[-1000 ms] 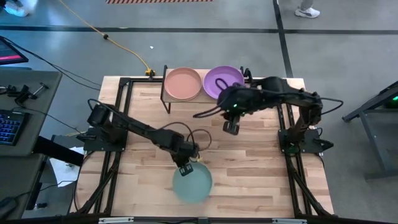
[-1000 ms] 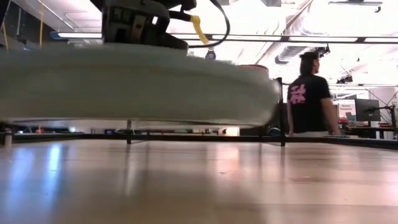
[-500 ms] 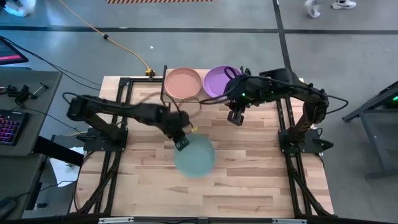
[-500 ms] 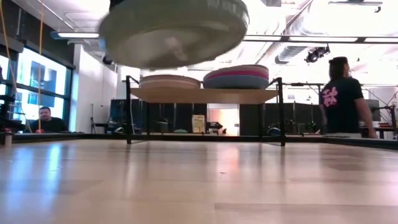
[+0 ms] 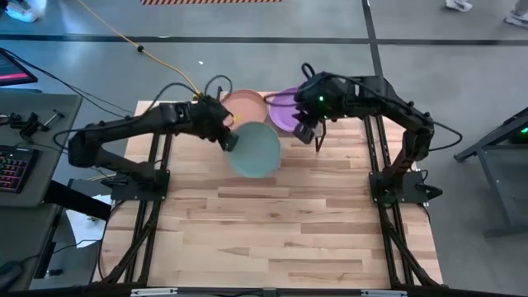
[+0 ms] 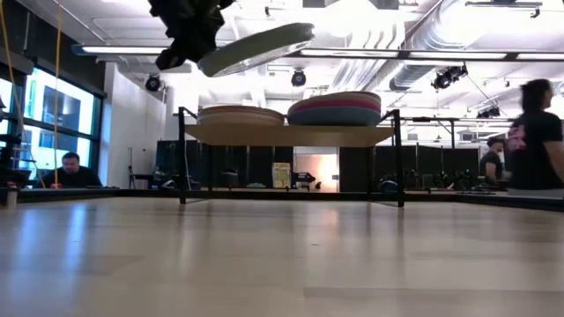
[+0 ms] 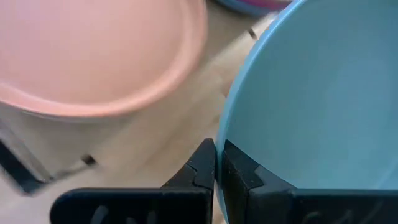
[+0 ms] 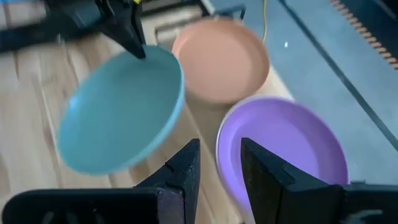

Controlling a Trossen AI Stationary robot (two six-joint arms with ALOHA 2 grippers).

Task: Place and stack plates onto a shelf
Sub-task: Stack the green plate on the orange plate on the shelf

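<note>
1. Left claw (image 5: 229, 142) is clamped on the rim of the teal plate (image 5: 255, 149), holding it in the air just in front of the shelf (image 6: 291, 134), well above the surface (image 5: 289, 223).
2. In the low view the teal plate (image 6: 256, 49) is tilted, higher than the stacks on the shelf, w/ the left claw (image 6: 201, 55) at its lower edge.
3. Salmon plate (image 5: 243, 106) tops the stack on the shelf's left half; purple plate (image 5: 285, 106) tops the stack on the right half. The two stacks sit side by side.
4. Right claw (image 5: 308, 136) hovers by the purple plate's front edge, jaws apart w/ nothing between them.
5. Left wrist view: fingers (image 7: 205, 169) pinch the teal rim (image 7: 311, 99), salmon plate (image 7: 99, 50) close beside.
6. Background: a person (image 6: 532, 136) stands beyond the surface; another (image 6: 69, 169) sits far off.
</note>
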